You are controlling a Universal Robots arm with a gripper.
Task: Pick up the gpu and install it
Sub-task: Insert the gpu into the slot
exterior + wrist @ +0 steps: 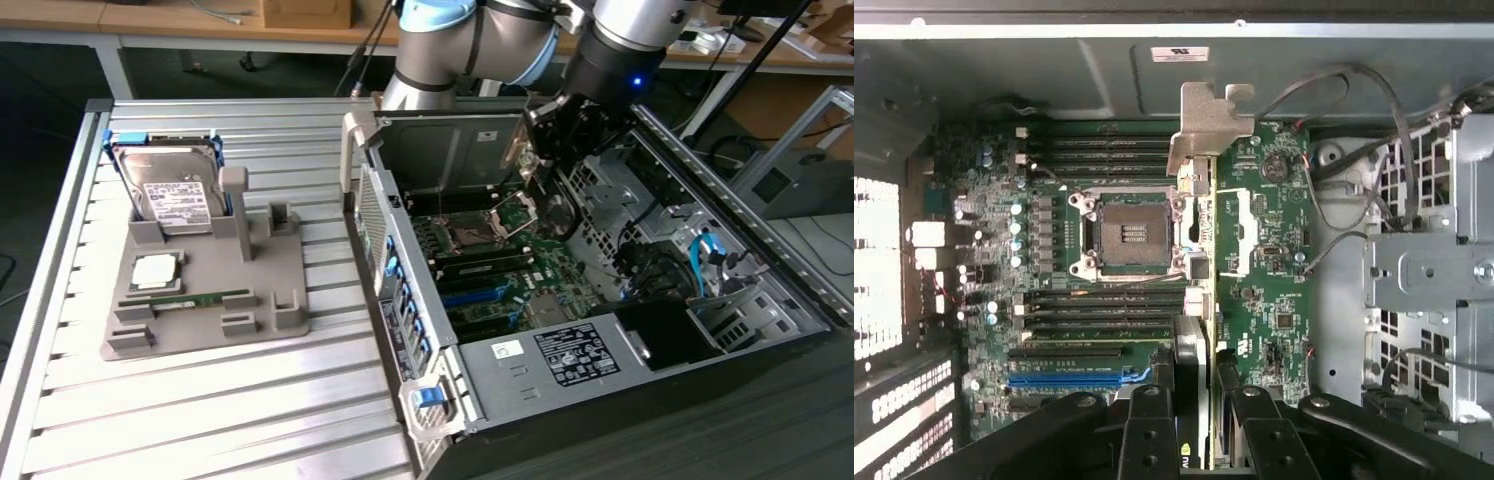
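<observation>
Fingers (1150,430) of the gripper (1199,405) are closed narrow on the gpu (1197,320), one pad on each flat side. The card is clamped between them and hangs in the air. From the wrist view the card is seen edge-on, as a thin strip that runs straight out from between the fingers. Its silvery end bracket (1209,120) is at the end far from the fingers.

Beyond the fingers lies the motherboard (1264,280) inside the open computer case (441,140). The square processor socket (1132,235) is on one side of the held card, close to its edge. A blue slot (1069,378) is on that same side, nearer to the fingers. The card is above the board and not seated in any slot; how close its lower edge comes to the board I cannot tell.

Well apart from the fingers, toward the exterior view's left, a grey tray (200,320) stands on the slatted table (200,420) beside the case. It carries the hard drive (174,195) upright in its holder, a square processor chip (156,268) and a slim green memory stick (187,298) – both lying flat.
</observation>
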